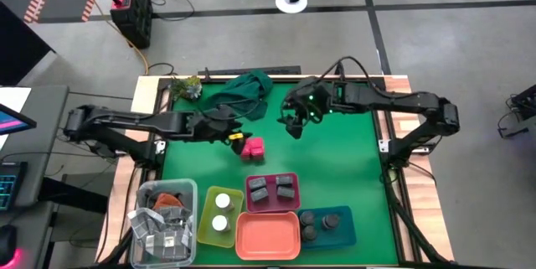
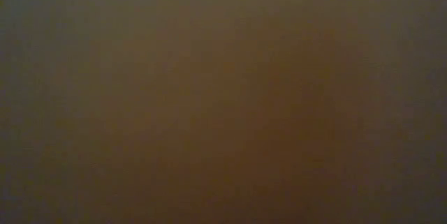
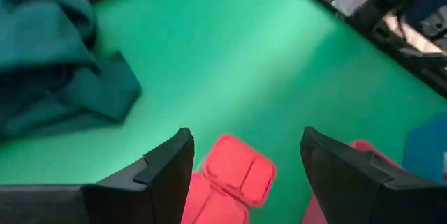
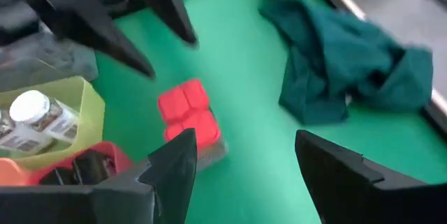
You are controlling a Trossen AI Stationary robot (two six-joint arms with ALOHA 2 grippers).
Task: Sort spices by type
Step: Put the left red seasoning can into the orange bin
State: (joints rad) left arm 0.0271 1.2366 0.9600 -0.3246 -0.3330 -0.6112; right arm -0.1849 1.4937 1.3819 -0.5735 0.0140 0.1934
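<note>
Two bright pink blocks [image 1: 252,148] lie side by side on the green mat; in the left wrist view the pink blocks [image 3: 239,175] show just beyond my open left gripper [image 3: 246,137], whose fingers stand apart over them without touching. In the high view my left gripper [image 1: 237,137] hovers at the blocks' left far side. My right gripper [image 1: 293,126] is open in mid-air to their right, and its wrist view shows the pink blocks [image 4: 188,118] ahead of the open right gripper [image 4: 244,139]. The low view is dark.
A dark green cloth [image 1: 251,91] lies crumpled at the far edge. Near edge: yellow tray [image 1: 207,219] with two white-lidded jars, pink tray [image 1: 272,206] with dark grey boxes, orange tray [image 1: 268,235], blue tray [image 1: 343,229] with dark round jars, a clear bin [image 1: 142,193].
</note>
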